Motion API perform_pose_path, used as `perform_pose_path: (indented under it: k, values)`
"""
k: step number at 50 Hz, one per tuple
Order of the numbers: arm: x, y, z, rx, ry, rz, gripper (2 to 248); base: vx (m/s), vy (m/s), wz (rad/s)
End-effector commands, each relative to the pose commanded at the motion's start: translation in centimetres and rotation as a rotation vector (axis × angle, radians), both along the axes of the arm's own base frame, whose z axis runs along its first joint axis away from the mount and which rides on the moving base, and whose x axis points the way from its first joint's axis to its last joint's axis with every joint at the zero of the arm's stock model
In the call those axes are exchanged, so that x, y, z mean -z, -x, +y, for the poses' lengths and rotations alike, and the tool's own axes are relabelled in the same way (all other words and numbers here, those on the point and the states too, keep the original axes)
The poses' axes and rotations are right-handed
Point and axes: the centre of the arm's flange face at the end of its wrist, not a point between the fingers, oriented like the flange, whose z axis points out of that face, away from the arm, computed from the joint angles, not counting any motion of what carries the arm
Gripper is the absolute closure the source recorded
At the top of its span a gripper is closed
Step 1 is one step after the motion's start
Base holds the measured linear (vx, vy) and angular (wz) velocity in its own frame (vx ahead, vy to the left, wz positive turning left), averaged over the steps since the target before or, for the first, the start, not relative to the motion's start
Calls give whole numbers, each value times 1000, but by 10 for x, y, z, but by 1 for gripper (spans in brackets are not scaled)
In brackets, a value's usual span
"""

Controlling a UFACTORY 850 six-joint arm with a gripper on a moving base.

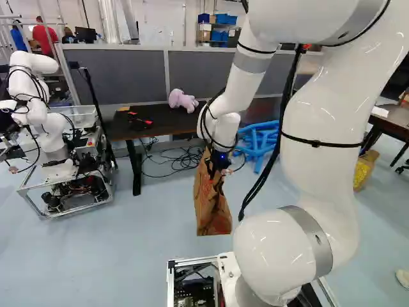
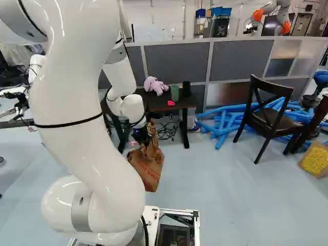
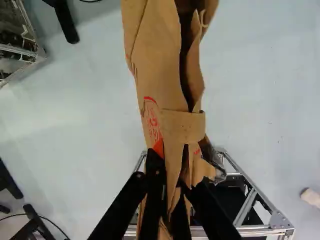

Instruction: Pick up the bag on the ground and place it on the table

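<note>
**Clearly, the brown bag (image 1: 212, 214) hangs from the hand (image 1: 218, 167), off the counter (image 1: 160, 116)**

The hand is clenched on the bag, near the centre of the left base view and just left of centre in the right base view. The wrist view agrees: crumpled brown material is pinched between the two dark fingers, with a folded band (image 3: 184, 126) just ahead of them and red print on the side. In the right base view the bag hangs at a slant, its bottom toward the middle of the frame.

The arm (image 1: 319, 121) fills much of the right side of the left base view and the left side of the right one. Behind the bag, in the upper middle of both base views, stands the dark counter. On it lie a lilac plush toy (image 1: 182, 100) and a small red item (image 2: 170, 103); beside the toy stand a green cup (image 2: 175, 93) and a black cylinder (image 2: 186, 88). Loose cables (image 1: 182, 160) trail on the floor beneath.

Blue tubing (image 2: 223, 123) lies to the right of the counter, partly behind a dark wooden chair (image 2: 269, 115) in the upper right of the right base view. Near that frame's right edge sits a container of yellow pieces (image 2: 315, 160). Another robot (image 1: 41, 125) stands at the left of the left base view.
</note>
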Motion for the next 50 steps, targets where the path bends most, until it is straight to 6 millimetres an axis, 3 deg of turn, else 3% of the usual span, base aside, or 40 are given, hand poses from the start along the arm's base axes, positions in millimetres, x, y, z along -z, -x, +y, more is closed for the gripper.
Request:
perform_pose_path:
  k: [50]
  values:
    - [-69, 31, -5, -4, -34, 21, 229, 0, 0, 0]
